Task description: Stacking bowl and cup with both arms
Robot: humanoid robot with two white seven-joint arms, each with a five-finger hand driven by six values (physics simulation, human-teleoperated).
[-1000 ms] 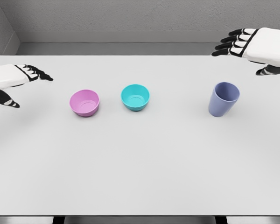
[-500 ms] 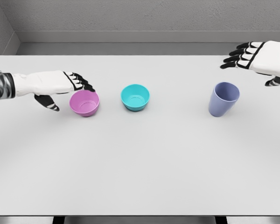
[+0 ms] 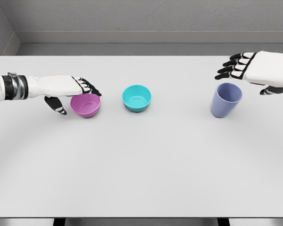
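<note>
Left hand (image 3: 68,89) reaches in from the left edge, fingers over the far rim of the pink bowl (image 3: 86,104), thumb hanging down just outside the wall. Fingers spread, not clamped; nothing lifted. Reads as the pre-grasp pinch on the rim, so this bowl is likely the first to go.

Teal bowl (image 3: 137,97) sits upright just right of the pink one, apart from it, untouched: probably the base of the stack.

Blue cup (image 3: 225,100) stands well to the right on the white table (image 3: 146,169), tilted slightly in view. Right hand (image 3: 254,69) hovers above and behind its rim, fingers extended, thumb down, holding nothing; contact not evident.
</note>
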